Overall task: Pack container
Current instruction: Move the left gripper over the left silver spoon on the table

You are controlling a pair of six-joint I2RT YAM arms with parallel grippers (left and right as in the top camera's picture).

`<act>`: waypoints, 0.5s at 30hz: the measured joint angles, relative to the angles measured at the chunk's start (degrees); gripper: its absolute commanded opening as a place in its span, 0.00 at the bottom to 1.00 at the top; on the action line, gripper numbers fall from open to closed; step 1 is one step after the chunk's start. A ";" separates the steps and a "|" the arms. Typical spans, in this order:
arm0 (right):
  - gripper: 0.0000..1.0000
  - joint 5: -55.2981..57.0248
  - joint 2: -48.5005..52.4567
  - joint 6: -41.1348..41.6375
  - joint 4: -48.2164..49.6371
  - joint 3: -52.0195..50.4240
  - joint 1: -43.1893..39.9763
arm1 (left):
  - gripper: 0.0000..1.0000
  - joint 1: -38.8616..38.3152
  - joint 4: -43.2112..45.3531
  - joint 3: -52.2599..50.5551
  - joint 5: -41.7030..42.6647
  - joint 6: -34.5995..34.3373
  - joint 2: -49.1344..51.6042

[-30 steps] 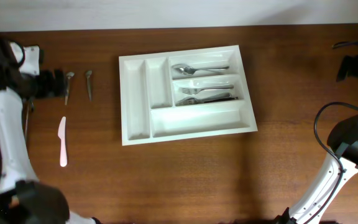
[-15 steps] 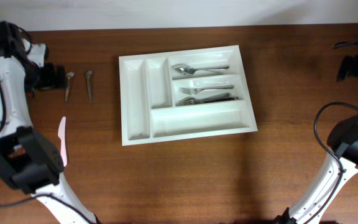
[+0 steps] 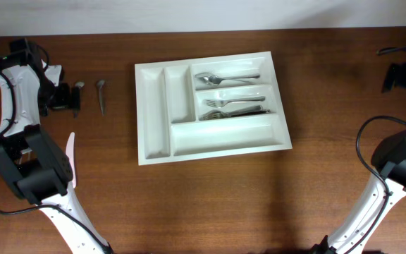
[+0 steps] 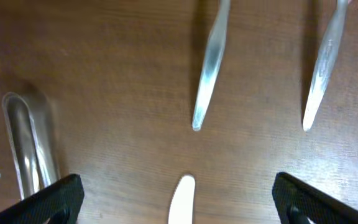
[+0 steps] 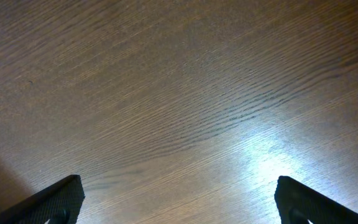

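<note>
Over the last second my left arm has swung further in over the counter, and its elbow now covers part of the white plastic knife. My left claw has dropped well down and hangs above the loose cutlery at the left, jaws wide and holding nothing. In the left wrist view the knife's tip lies between my fingers. Two metal handles point toward me further out, and another shiny metal piece lies off to one side. The tray has not moved. It sits mid-counter, well apart from these pieces, with spoons in the top crosswise slot and forks in the middle one. The lowest long slot and both narrow slots are bare. My right claw is parked at the far right, also wide, with only bare wood beneath it. I judge that I am lining up for the next pick, most likely the knife or one of the handles. Nothing is gripped yet, so the packing is partly done and the loose pieces are still to go in.
</note>
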 measured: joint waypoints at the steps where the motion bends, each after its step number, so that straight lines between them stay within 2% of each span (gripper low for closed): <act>1: 0.99 0.00 0.00 0.00 0.00 0.00 0.00 | 0.99 0.00 0.66 0.00 0.00 0.00 0.00; 6: 0.99 0.00 0.00 0.00 0.00 0.00 0.00 | 0.99 0.00 2.08 0.00 0.79 -0.02 0.00; 15: 0.99 0.00 0.00 0.00 0.00 0.00 0.00 | 0.99 -0.11 14.99 0.00 4.13 -0.04 0.00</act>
